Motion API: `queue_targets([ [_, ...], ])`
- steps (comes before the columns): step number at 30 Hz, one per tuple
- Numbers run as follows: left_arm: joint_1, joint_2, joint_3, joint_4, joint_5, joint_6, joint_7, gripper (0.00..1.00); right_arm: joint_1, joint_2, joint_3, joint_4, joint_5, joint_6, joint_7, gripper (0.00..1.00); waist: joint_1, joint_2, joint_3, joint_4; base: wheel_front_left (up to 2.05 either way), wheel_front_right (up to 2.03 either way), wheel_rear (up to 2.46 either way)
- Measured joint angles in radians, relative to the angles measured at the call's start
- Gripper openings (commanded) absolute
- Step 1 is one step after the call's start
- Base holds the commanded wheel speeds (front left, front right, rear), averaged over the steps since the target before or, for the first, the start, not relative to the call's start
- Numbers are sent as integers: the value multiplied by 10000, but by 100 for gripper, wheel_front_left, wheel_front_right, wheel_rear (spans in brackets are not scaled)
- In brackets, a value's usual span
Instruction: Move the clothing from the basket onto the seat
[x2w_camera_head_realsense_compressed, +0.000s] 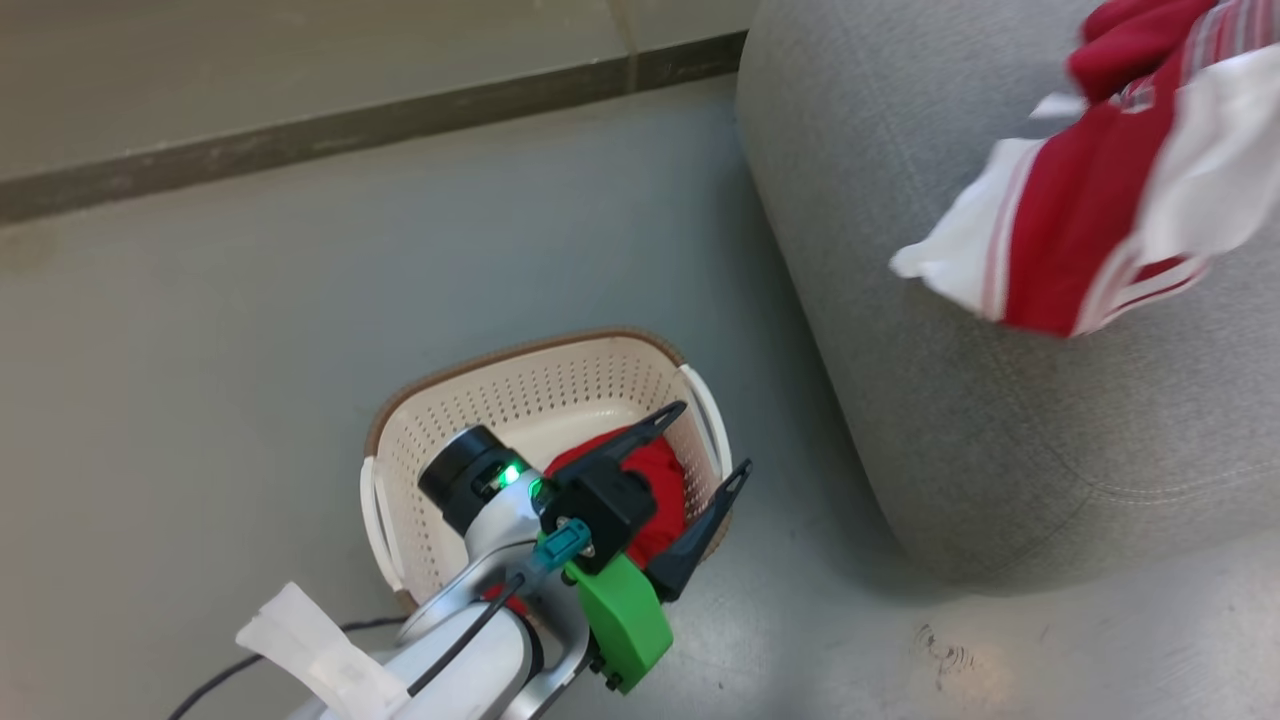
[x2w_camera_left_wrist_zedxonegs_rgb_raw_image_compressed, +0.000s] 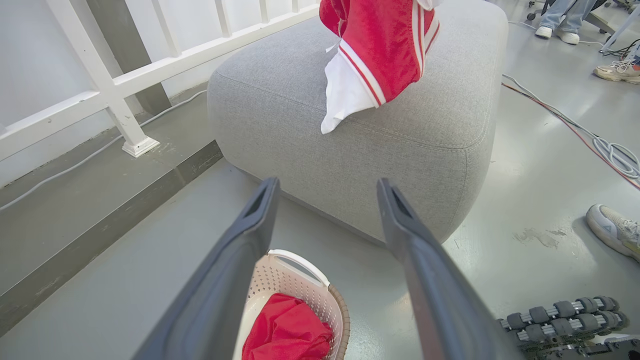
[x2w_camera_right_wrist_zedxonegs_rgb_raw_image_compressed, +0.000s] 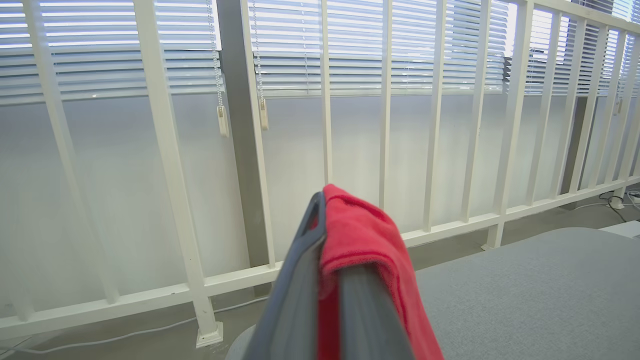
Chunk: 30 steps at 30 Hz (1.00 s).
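Overhead, the head view has the left gripper (x2w_camera_head_realsense_compressed: 715, 437) spread wide and empty above the basket (x2w_camera_head_realsense_compressed: 520, 385), which stands on the floor just beside the seat (x2w_camera_head_realsense_compressed: 900, 300) with a red cloth (x2w_camera_head_realsense_compressed: 655, 470) inside. The right wrist view adds the right gripper (x2w_camera_right_wrist_zedxonegs_rgb_raw_image_compressed: 332, 225) clenched on the red-and-white garment (x2w_camera_right_wrist_zedxonegs_rgb_raw_image_compressed: 370, 235); the left wrist view shows it hanging over the seat, and a person's shoe (x2w_camera_left_wrist_zedxonegs_rgb_raw_image_compressed: 615, 227)
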Motion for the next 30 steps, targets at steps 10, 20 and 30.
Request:
queue_targets([
  [10, -343, -4, -17, -387, 136, -2, 104, 100, -1615, -1183, -763, 205, -19, -159, -31, 0, 0, 0, 747, 404, 0, 0, 0],
  [20, -630, 157, 169, -573, 232, 44, 270, 100, -1390, -909, -982, 1200, 90, -167, -31, 0, 0, 0, 1699, 669, 0, 0, 0],
  [30, -863, 359, 176, -784, 512, 84, 441, 100, -802, -163, -1450, 2004, 550, -251, -31, 0, 0, 0, 2296, 613, 0, 0, 0],
])
